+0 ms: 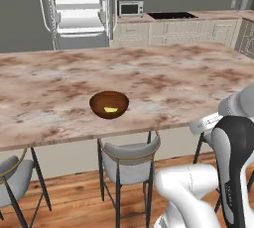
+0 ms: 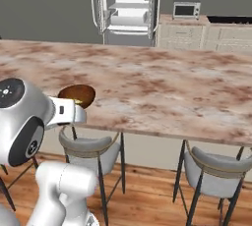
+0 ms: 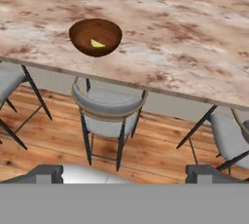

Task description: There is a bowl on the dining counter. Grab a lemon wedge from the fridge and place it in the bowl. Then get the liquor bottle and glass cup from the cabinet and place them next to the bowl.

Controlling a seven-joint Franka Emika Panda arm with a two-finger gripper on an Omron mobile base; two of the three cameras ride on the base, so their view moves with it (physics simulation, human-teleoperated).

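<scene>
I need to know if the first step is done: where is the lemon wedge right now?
The lemon wedge lies inside the bowl, near the dining counter's front edge, above a stool.

- One bowl (image 1: 109, 104), dark brown and round, sits on the counter (image 1: 163, 83).
- One lemon wedge (image 1: 111, 109) lies inside the bowl.
- One long beige counter with reddish veining carries the bowl.
- Three grey-seated stools show along the counter's near edge in the hand view: one (image 3: 108, 110) just below the bowl, one (image 3: 7, 84) to its left, one (image 3: 233, 138) to its right.
- One fridge (image 1: 79, 9) stands beyond the counter, doors open, white shelves showing.
- One microwave (image 1: 131, 8) sits beside the fridge.
- One dark cooktop (image 1: 171, 16) lies beside the microwave.
</scene>
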